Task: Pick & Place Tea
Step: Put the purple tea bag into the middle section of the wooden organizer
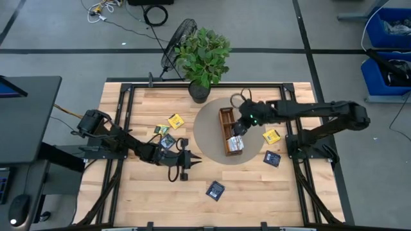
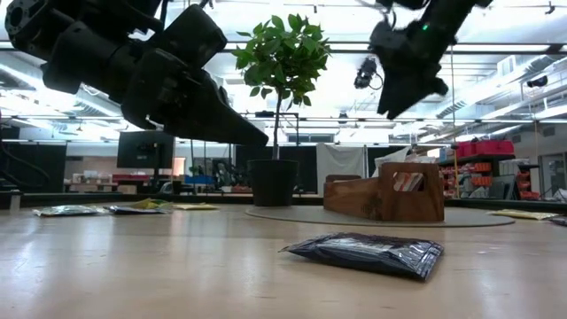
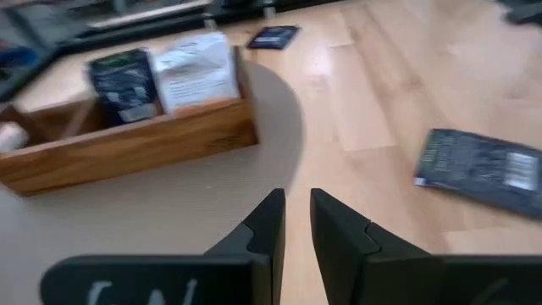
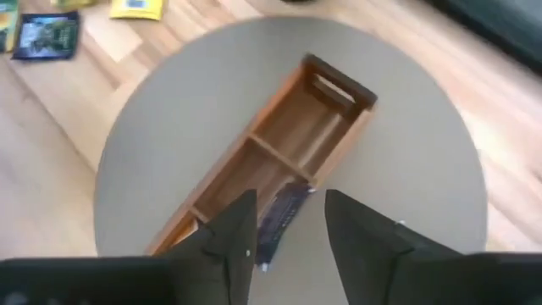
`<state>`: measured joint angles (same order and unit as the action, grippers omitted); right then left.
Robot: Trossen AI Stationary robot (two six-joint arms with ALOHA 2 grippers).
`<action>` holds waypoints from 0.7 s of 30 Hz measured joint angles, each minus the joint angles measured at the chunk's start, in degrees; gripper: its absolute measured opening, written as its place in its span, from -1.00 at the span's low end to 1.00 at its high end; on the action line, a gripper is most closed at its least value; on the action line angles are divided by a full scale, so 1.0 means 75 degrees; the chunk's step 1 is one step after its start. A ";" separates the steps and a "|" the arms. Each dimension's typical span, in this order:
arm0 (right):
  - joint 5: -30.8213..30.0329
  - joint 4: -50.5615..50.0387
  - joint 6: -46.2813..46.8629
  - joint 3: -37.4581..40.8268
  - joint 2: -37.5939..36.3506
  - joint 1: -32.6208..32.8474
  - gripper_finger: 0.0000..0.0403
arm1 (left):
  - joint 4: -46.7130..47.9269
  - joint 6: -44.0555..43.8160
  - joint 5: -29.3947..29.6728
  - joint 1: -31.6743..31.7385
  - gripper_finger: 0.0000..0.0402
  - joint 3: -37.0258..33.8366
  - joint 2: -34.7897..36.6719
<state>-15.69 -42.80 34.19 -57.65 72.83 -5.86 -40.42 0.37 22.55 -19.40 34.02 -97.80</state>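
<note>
My right gripper (image 4: 288, 200) hangs over the wooden tray (image 4: 339, 85) with its fingers spread and nothing clamped between them. Straight below the gap, a dark navy sachet (image 4: 282, 217) stands on edge at the tray's side wall. Its long edge runs along the tray, and I cannot tell whether it is fully inside a compartment or hung on the wall. Close beside it, a white sachet stands in the end compartment. The tray sits on a round grey mat (image 4: 406, 169).

My left gripper (image 3: 296, 196) is held low over the bare wood, its fingers drawn to a narrow slit and holding nothing. Ahead of these fingers and off to one side, flat on the table, lies a navy sachet (image 3: 478, 169). It is close to square and turned cornerwise to my fingers. Behind the left hand lie a green-and-black sachet (image 1: 168, 142) and a yellow one (image 1: 175, 120).

I judge the loose navy sachet to be the left hand's job. It is near those fingers and well apart from the right hand, which has a yellow sachet (image 1: 271, 136) and another navy one (image 1: 271, 158) close beside it. A piece this flat may slide when pinched.
</note>
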 joint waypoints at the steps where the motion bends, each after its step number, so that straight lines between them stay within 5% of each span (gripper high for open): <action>1: -0.0241 0.0016 0.0006 0.0000 -0.0044 0.0280 -0.29 | 0.0001 -0.0125 -0.0227 0.0039 -0.69 0.0000 0.0000; 10: -0.2518 0.1253 -0.0570 0.0264 -0.0068 0.2975 -0.35 | -0.0093 -0.0680 -0.1441 0.0377 -0.44 0.0000 -0.0009; 21: -0.2762 0.5860 -0.2617 0.2882 -0.0597 0.4517 -0.52 | -0.0651 -0.0561 -0.1448 0.0422 -0.14 0.0009 -0.0009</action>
<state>-36.41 1.15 14.56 -36.03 68.35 28.02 -45.31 -3.84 11.69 -16.24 34.09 -97.86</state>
